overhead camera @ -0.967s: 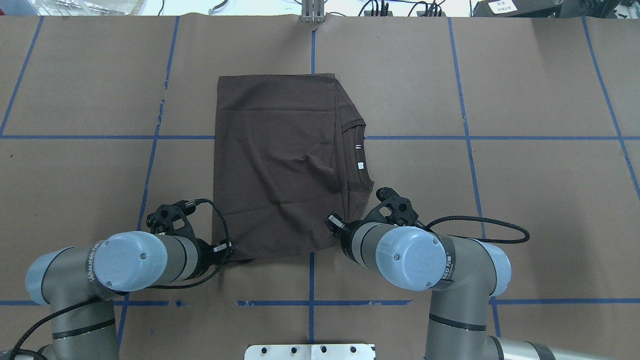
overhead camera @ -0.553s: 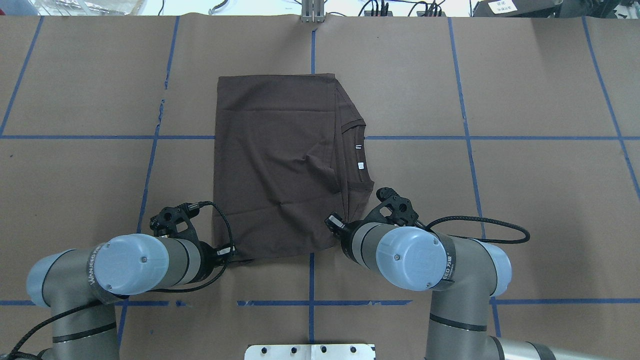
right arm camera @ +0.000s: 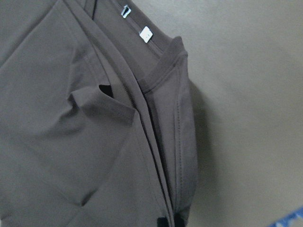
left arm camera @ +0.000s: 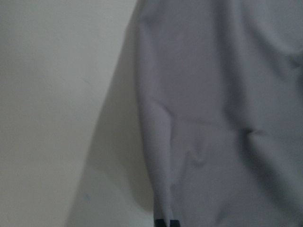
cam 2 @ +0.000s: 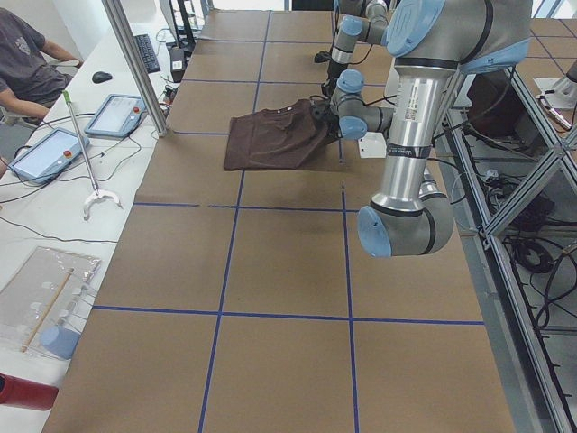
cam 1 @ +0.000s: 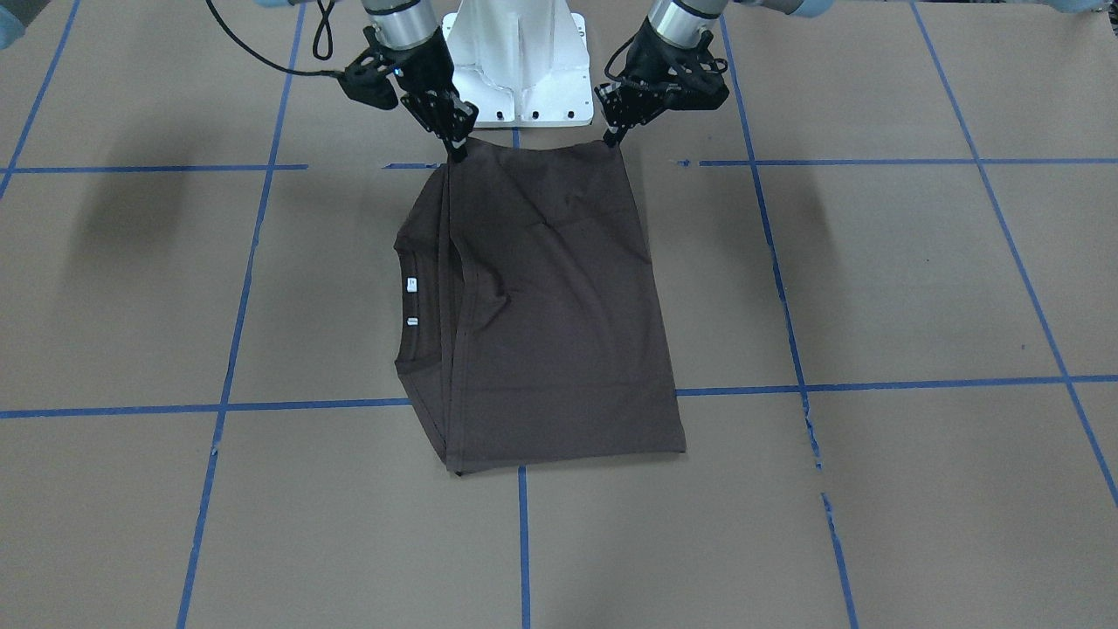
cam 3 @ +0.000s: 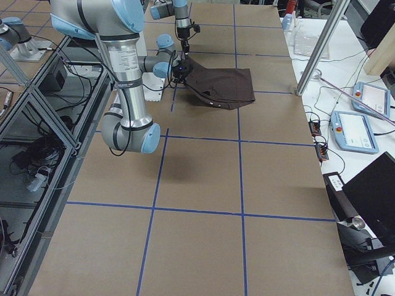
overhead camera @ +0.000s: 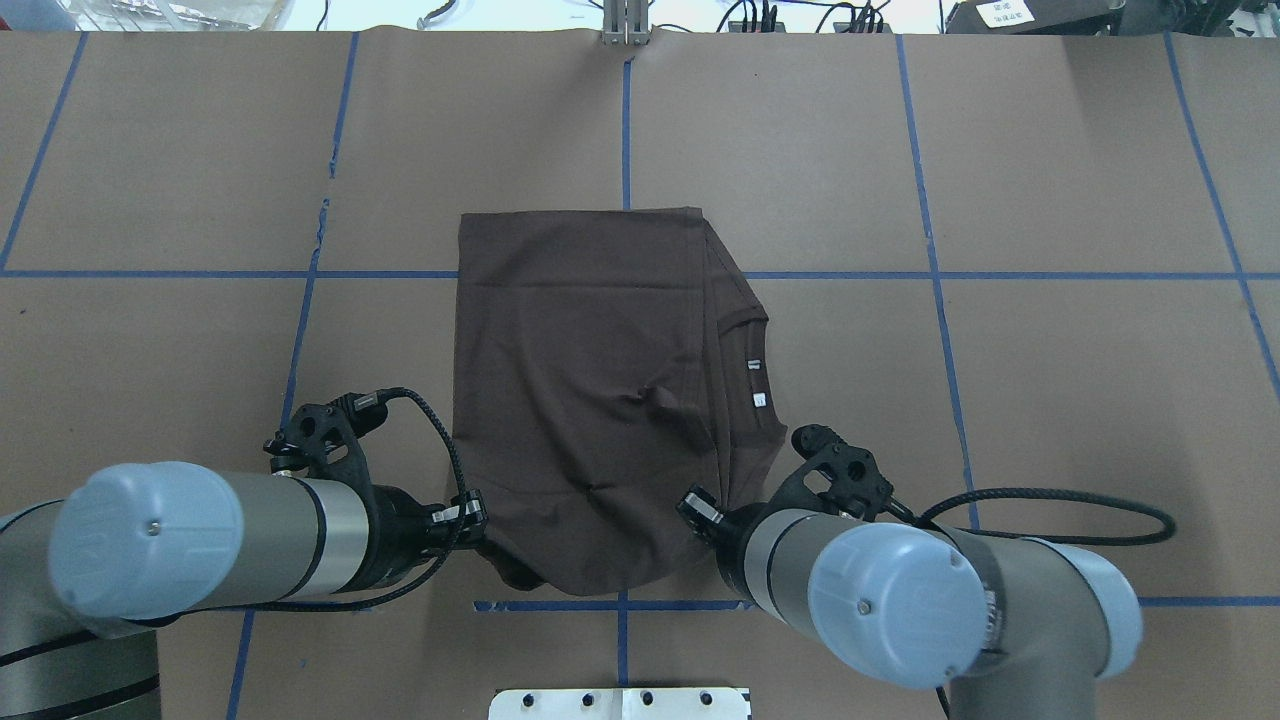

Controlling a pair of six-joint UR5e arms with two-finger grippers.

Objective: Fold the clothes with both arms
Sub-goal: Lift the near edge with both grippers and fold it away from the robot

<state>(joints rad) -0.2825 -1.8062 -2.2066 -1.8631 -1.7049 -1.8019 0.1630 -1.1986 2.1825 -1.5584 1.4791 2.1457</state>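
T-shirt (cam 1: pixel 541 306) on blue-taped brown table (cam 1: pixel 873 279), white base bracket (cam 1: pixel 515 61) near 1 edge.

Left wrist view of T-shirt (left arm camera: pixel 213 118) blurred; neck tag (right arm camera: pixel 146 34) print illegible.

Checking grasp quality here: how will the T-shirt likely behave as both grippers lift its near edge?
Probably floppy: the T-shirt bows along its edge between the left gripper and right gripper, with creases nearby. Likely light, since two corner pinches hold it. Its folded layers may shift; they lie offset beside the collar.
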